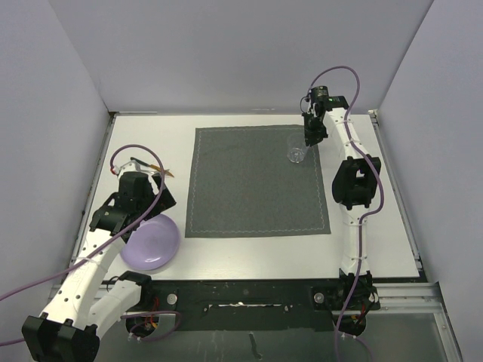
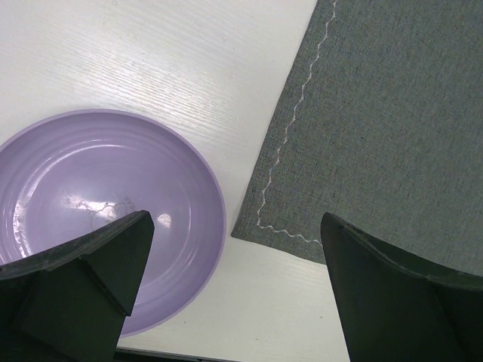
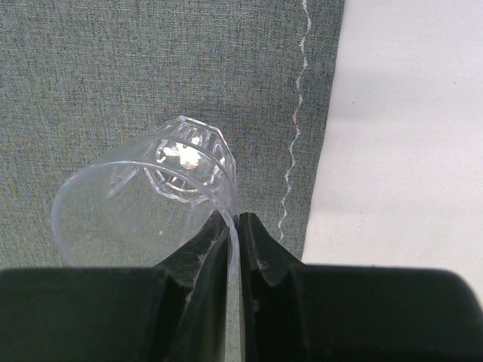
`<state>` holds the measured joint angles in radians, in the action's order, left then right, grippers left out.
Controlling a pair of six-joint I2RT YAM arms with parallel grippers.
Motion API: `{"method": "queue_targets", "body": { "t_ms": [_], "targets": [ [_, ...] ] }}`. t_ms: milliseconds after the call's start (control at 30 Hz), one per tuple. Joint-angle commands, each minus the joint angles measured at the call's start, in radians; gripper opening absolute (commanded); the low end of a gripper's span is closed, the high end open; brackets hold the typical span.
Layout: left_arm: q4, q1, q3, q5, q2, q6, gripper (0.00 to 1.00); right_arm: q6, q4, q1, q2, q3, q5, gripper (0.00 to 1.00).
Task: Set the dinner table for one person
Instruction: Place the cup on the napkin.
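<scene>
Spread across the whole work area: white dinner table [image 1: 377, 219], with a dark grey placemat [image 1: 256, 181] laid at its middle. Pinched at the placemat's far right corner: rim of a clear tumbler [image 3: 151, 188], clamped between the right gripper [image 3: 234, 226] fingers. Poised near the table's near left corner, fingers spread wide: left gripper [image 2: 234, 234], above a lavender plate [image 2: 90, 173] just beside the placemat, not touching it.
</scene>
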<state>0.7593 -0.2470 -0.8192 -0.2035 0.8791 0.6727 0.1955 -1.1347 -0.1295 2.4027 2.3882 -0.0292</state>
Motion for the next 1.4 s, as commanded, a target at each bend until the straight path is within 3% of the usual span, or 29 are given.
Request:
{"method": "queue_targets", "body": {
  "t_ms": [0,867,933,1100,1200,1367],
  "targets": [
    [-0.031,0.004,-0.014,0.004,-0.001,-0.008,0.94,0.015,0.042,0.007,0.002,0.043,0.017,0.00],
    [-0.035,0.003,-0.008,0.009,0.007,-0.008,0.94,0.004,0.050,0.012,0.021,0.024,0.009,0.02],
    [-0.035,0.003,-0.007,0.008,0.008,-0.009,0.94,0.004,0.055,0.012,0.018,0.016,0.010,0.10],
    [-0.038,0.004,-0.009,0.010,0.010,-0.010,0.94,0.002,0.082,0.012,-0.011,-0.017,0.012,0.46],
    [-0.041,0.003,-0.008,0.013,0.013,-0.012,0.94,0.002,0.087,0.011,-0.019,-0.017,0.012,0.54],
    [-0.041,0.003,-0.007,0.019,0.018,-0.013,0.94,0.002,0.098,0.012,-0.040,-0.029,0.014,0.57]
  ]
}}
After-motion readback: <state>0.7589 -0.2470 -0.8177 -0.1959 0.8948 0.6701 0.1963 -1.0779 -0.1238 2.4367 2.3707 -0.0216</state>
